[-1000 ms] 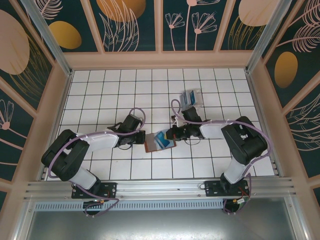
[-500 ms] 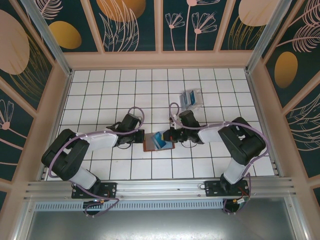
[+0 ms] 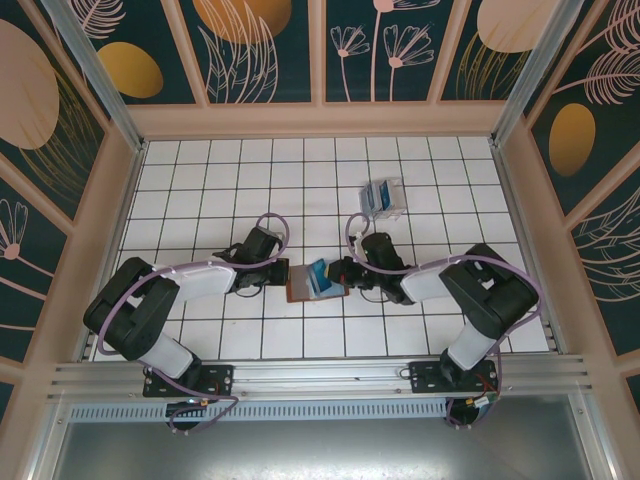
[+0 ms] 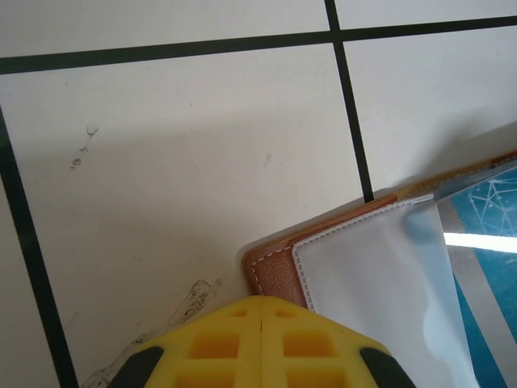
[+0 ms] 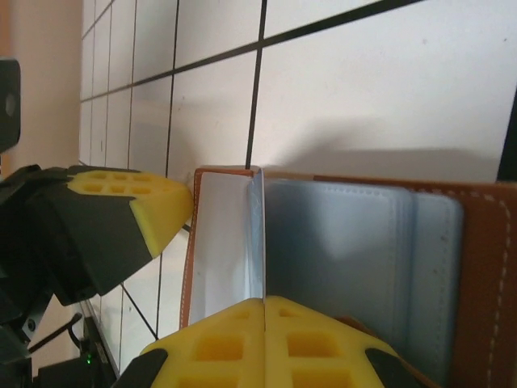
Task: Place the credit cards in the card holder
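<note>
The brown card holder lay open on the tiled table, with a blue credit card tucked inside. The left gripper, fingers pressed together, sat at the holder's left corner. The right gripper, likewise closed, met its clear sleeve from the opposite side.

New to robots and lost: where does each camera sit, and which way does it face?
Top external: above and behind the arms, facing down on the table; both arms show, left gripper and right gripper at the card holder.
Left wrist: on the left arm, facing down at the holder's corner; its yellow fingers show.
Right wrist: on the right arm, facing across the open holder toward the left gripper; its fingers show.
Shared: the card holder.
</note>
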